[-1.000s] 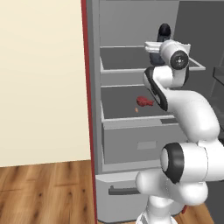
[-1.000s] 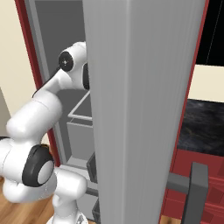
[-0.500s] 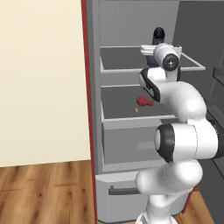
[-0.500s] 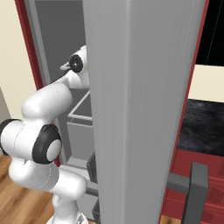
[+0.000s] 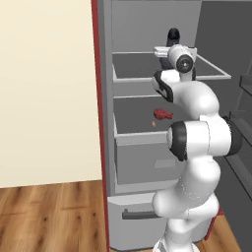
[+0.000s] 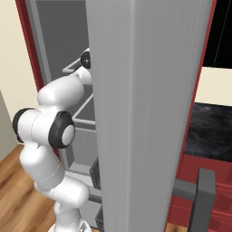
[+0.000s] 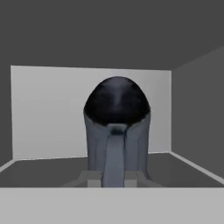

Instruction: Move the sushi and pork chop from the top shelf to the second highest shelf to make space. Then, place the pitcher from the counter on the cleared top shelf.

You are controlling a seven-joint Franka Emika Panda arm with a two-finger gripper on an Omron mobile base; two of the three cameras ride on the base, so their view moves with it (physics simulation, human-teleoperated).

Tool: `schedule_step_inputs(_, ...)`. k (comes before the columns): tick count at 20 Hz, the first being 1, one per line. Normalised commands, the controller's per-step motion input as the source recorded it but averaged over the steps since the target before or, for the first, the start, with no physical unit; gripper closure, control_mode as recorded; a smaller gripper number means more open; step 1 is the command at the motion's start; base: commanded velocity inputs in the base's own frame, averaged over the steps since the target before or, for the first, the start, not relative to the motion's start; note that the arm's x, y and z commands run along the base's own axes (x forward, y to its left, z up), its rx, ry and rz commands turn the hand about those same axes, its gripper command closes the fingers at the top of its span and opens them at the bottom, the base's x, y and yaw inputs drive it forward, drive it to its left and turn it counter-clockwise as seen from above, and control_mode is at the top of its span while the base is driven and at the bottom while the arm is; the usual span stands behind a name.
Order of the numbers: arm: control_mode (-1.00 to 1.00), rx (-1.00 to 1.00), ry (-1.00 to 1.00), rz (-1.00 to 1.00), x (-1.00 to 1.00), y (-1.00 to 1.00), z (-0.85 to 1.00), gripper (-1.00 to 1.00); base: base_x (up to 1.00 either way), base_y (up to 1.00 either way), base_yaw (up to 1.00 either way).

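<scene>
The dark blue-grey pitcher (image 7: 116, 127) stands upright close in front of my gripper (image 7: 113, 178), which is shut on its handle. From the left base view, the pitcher (image 5: 173, 35) rises behind my hand, inside the fridge over the right part of the top shelf (image 5: 133, 66). Whether its base touches the shelf is hidden. On the second highest shelf (image 5: 130, 129) lie the red pork chop (image 5: 162, 114) and, just in front of it, the small sushi (image 5: 153, 124).
The open fridge door (image 6: 145, 113) stands as a wide grey slab in the right base view. Beyond it runs the black speckled counter (image 6: 208, 131). Grey door racks (image 5: 243, 98) stand to the right of my arm. A drawer front (image 5: 147, 162) sits under the shelves.
My arm has carried the pitcher a little left and deeper into the fridge over the top shelf, and its elbow has swung in. The pork chop and sushi have stayed put.
</scene>
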Motion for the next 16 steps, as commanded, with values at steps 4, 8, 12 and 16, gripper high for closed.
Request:
schedule_step_inputs(4, -1.0, 0.0, 0.0, 0.0, 0.58, -0.05, 0.0, -1.0, 0.0, 0.0, 0.0)
schedule_step_inputs(8, -1.0, 0.0, 0.0, 0.0, 0.49, -0.08, 0.0, -1.0, 0.0, 0.0, 0.0)
schedule_step_inputs(12, -1.0, -0.01, 0.0, 0.0, 0.23, -0.01, -0.01, -1.0, 0.0, 0.0, 0.0)
schedule_step_inputs(16, -1.0, -0.06, 0.0, 0.0, 0.02, 0.0, -0.06, -1.0, 0.0, 0.0, 0.0)
